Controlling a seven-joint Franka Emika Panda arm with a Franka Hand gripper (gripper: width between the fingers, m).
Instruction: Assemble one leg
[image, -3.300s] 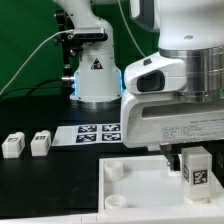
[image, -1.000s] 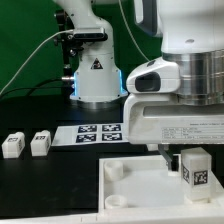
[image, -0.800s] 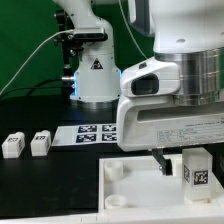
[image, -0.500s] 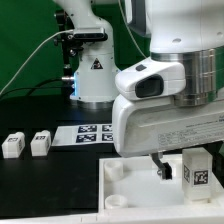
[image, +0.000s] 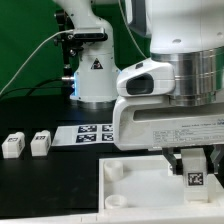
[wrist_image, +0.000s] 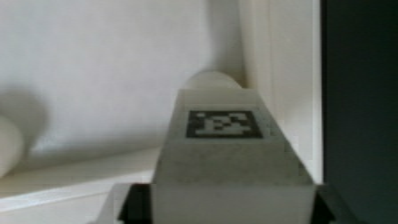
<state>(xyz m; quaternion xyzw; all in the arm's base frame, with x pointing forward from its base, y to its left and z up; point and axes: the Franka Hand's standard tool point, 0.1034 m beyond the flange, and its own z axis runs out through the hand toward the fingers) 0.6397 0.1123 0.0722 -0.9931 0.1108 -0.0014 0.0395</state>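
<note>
1. The gripper (image: 192, 160) hangs low over the white panel (image: 135, 185), near its edge on the exterior view's right. A leg (image: 194, 176) stands upright directly beneath it, its marker facing the camera.

2. The fingers sit on either side of the leg's upper part. They look pressed against it, so I'd say the gripper is pinching the leg, and the exterior view shows both fingers against its sides below the big wrist housing.

3. The relation that matters is that the leg's long axis runs vertically, in line with the gripper above it, and its lower end meets the panel close to a corner. Any seating or twisting move has to go straight down that axis. I judge a sideways lean would be the thing to spoil the fit.

4. The wrist view looks down the leg (wrist_image: 222, 150) itself: its tagged face fills the middle, the dark finger pads (wrist_image: 132, 204) show at its flanks, and the panel's raised edge and a dark strip of table lie just beyond.

5. Only the exterior view shows two more legs (image: 13, 145) well apart on the black table (image: 40, 120), the marker board (image: 85, 132) behind the panel, and the panel's empty sockets (image: 113, 170).
</note>
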